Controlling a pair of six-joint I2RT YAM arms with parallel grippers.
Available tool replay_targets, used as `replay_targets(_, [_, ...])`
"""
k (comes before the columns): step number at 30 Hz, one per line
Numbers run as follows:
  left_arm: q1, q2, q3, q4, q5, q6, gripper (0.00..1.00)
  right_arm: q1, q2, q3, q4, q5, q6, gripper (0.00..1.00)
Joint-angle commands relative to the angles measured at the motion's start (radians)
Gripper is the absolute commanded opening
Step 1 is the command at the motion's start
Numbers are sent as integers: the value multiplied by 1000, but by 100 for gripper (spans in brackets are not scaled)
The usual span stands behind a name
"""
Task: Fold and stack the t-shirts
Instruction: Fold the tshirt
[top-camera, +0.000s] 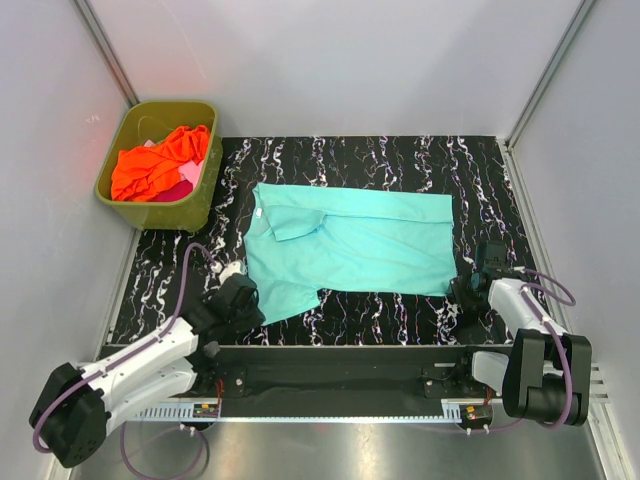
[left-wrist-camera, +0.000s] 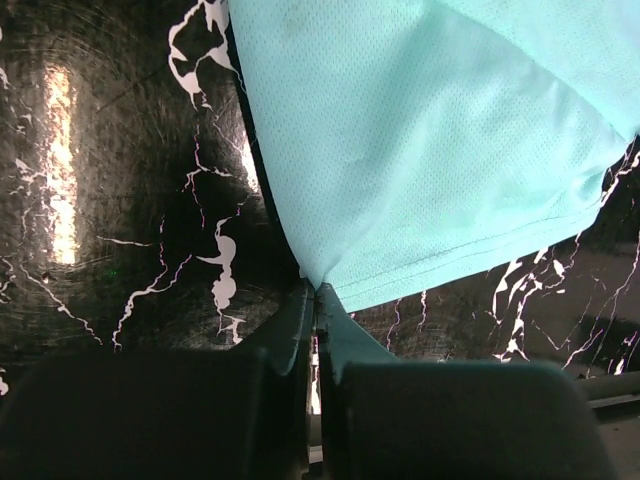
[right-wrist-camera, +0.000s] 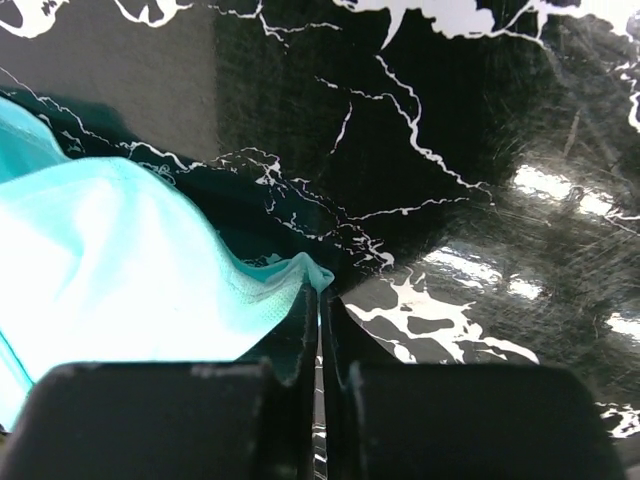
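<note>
Three t-shirts were in view, counted from the top camera: one teal, one orange, one pink. The teal t-shirt (top-camera: 360, 245) lay partly folded near the middle of the black, white-veined table (top-camera: 400, 160), with its collar toward 9 o'clock and its straight far end toward 3 o'clock. A pale speck at the collar edge may have been a label, but it was too small to read.

The orange t-shirt (top-camera: 160, 160) sat crumpled in the single olive-green tub (top-camera: 195, 215), which stood at about 10 o'clock from the table's centre, just off the table's far left corner. The pink t-shirt (top-camera: 185, 185) showed only as a patch beneath and beside the orange one, inside the same tub.

Two arms were present, one gripper each. The left gripper (left-wrist-camera: 315, 300) sat at the teal shirt's 7 o'clock corner; in its wrist view the jaws were pressed together with a point of teal hem pinched between them. The right gripper (right-wrist-camera: 322, 295) sat at the shirt's 4 o'clock corner, jaws likewise pressed together, nipping a small raised peak of the teal edge. The cloth between the two grips rested on the table.
</note>
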Motion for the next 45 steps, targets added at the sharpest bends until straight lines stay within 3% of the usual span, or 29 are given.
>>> replay_targets(1, [-5,-34,59,-5,-18,2,0,1,-7,47,-38,26,-56,0])
replay_targets(5, [-5,-79,153,-120,-70,-9,0,1,-36,108,-138,78,-134,0])
replay_targets(10, [-5,-73,173,-140,-72,-10,0,-1,-77,136,-198,130,-183,0])
replay_targets(21, [23,-21,286,-169,-98,25,0,1,-73,162,-190,136,-267,0])
replay_targets(28, [123,162,433,-119,-36,139,0,1,5,291,-169,96,-367,0])
replay_targets(37, [270,459,667,-86,48,275,0,1,271,487,-153,36,-461,0])
replay_targets(45, [336,647,809,-79,89,341,0,1,456,633,-146,-19,-510,0])
